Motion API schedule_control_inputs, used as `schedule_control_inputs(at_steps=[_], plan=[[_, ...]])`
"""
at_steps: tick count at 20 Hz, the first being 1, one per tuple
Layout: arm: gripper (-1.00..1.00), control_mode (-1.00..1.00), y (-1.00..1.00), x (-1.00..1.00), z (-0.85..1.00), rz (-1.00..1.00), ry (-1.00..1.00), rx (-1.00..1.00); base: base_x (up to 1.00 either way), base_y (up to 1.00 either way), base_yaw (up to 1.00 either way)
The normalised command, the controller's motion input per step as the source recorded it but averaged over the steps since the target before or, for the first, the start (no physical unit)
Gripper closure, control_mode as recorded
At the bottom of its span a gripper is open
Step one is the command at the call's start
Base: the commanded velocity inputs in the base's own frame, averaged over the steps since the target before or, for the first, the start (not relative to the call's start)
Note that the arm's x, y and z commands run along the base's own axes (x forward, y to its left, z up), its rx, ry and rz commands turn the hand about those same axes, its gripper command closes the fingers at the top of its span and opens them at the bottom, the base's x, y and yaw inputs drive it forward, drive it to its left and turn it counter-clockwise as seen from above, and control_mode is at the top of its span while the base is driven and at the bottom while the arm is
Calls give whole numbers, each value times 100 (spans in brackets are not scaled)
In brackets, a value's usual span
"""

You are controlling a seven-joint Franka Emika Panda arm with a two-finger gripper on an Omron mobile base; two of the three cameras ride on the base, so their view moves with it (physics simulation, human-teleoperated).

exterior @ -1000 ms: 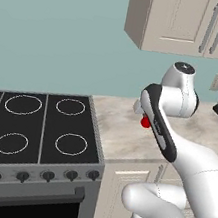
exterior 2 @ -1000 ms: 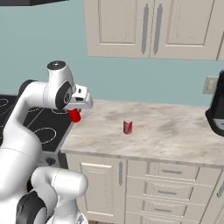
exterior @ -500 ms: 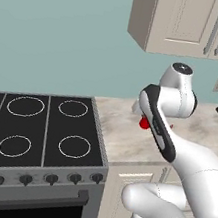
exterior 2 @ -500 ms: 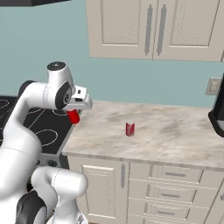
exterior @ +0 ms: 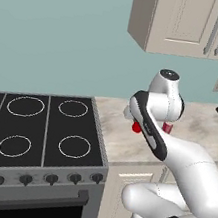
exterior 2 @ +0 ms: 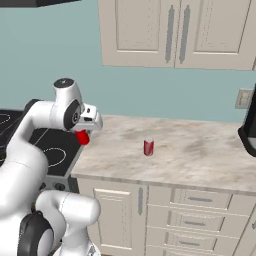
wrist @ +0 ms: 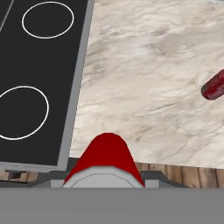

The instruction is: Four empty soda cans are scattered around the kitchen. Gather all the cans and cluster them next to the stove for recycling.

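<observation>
My gripper (exterior 2: 86,131) is shut on a red soda can (exterior 2: 82,137), hanging over the beige counter (exterior 2: 200,150) just right of the stove (exterior 2: 47,145). In the hand view this held can (wrist: 105,156) rises between the fingers, above the counter's front edge, with the black cooktop (wrist: 35,78) to its left. In the left base view the held can (exterior: 136,127) peeks out behind the forearm, beside the stove (exterior: 41,129). A second red can (exterior 2: 148,146) stands upright on the counter further right, apart from the gripper; it is seen again as can (exterior: 167,127) and can (wrist: 214,86).
A dark appliance (exterior 2: 248,127) stands at the counter's right end, beside a wall outlet (exterior 2: 243,98). Cream upper cabinets (exterior: 197,25) hang above the counter. Drawers and cabinet doors (exterior 2: 200,210) run below its front edge, with wood floor beneath.
The held red can has dropped slightly toward the counter beside the stove. Both base views have shifted a little; the standing can stays put.
</observation>
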Motion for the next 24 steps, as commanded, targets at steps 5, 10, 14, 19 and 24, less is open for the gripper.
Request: schedule_control_inputs(at_steps=[5, 10, 14, 19, 24], plan=[[100, -100, 14, 36, -34, 0, 0, 0, 0, 0, 0], [100, -100, 6, 46, -29, -1, 2, 0, 0, 0, 0], [100, -100, 9, 49, -27, -1, 5, 0, 0, 0, 0], [100, -100, 16, 45, -25, -1, 6, 0, 0, 0, 0], [100, -100, 10, 43, -24, -1, 4, 0, 0, 0, 0]])
